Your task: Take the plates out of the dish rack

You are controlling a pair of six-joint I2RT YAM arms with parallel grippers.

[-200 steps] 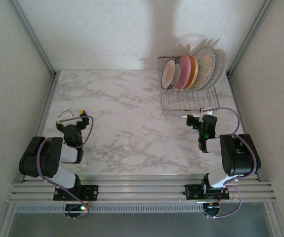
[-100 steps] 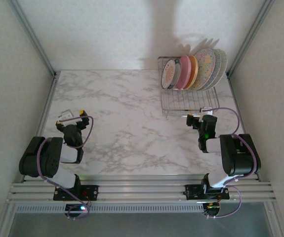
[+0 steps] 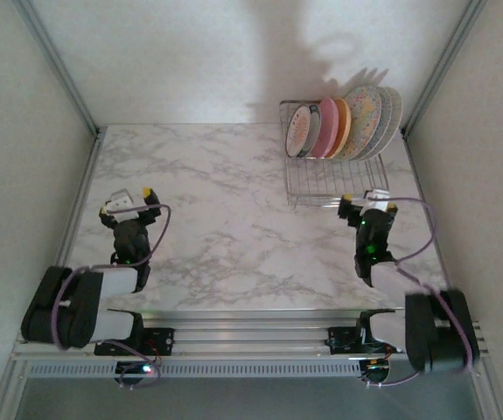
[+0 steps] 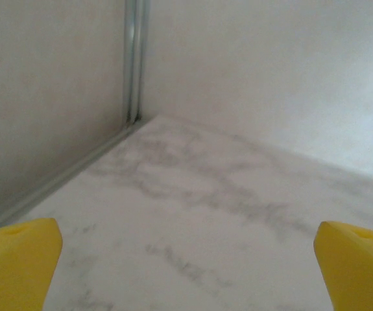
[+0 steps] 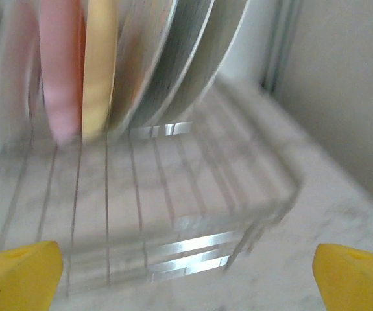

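Plates (image 5: 98,65) stand on edge in the blurred dish rack (image 5: 186,249), beyond yellow fingers (image 5: 17,275) spread wide

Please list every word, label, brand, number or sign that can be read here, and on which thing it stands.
No readable text anywhere.
The plates carry only colours, speckles and a painted pattern, no letters that can be made out.
The dish rack is bare wire; the marble table has no print.
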